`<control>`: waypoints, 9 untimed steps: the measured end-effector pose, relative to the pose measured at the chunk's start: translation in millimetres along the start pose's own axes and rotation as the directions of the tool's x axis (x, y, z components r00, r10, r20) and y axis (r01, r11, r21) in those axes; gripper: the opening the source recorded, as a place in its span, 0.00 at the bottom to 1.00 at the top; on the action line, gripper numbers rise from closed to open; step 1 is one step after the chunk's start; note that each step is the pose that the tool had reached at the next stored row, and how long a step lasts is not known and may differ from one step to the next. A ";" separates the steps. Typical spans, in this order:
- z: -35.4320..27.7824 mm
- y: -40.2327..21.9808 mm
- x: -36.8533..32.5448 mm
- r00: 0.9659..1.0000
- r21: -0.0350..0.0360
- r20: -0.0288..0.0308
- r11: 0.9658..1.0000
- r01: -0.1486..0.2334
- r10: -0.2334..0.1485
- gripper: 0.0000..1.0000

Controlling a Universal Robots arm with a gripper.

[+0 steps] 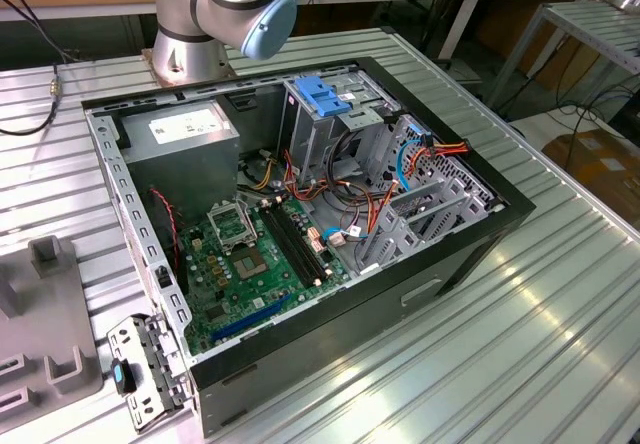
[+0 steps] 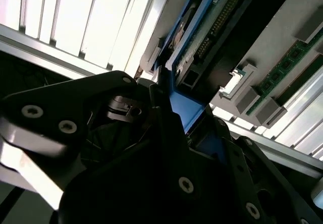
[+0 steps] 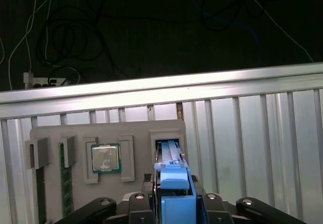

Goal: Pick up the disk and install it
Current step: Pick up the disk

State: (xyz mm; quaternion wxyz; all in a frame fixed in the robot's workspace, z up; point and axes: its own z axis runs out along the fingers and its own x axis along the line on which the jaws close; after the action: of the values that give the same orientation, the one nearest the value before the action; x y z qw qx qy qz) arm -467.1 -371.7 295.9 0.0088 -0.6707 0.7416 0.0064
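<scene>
Gripper (image 3: 175,211) jaws look closed on blue end tab of disk (image 3: 174,181), first wrist view. Disk stands on edge in slot of grey fixture tray (image 3: 136,135), beside processor (image 3: 106,158). Step: pick-up, grasp made, lift not begun. Judgement: extraction needs straight pull along slot, no tilt. Open computer case (image 1: 440,264) well apart.

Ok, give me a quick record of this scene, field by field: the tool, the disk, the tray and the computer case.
tool: closed on the disk's blue end tab
disk: at the grey tray's slot, not yet in the case
lifted clear of slot: no
grey tray: also holds a processor chip and two memory sticks
computer case: open, lying on the slatted metal table, motherboard exposed
</scene>
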 end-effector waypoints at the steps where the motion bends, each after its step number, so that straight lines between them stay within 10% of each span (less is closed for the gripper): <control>1: 0.0 0.0 0.0 1.000 0.000 0.000 1.000 0.001 -0.001 0.38; 9: 0.1 0.0 0.2 0.998 -0.001 0.000 0.998 0.067 -0.067 0.38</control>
State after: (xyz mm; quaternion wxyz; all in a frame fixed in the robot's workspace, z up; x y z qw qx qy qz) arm -467.1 -372.0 295.8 0.0086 -0.6953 0.7186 0.0067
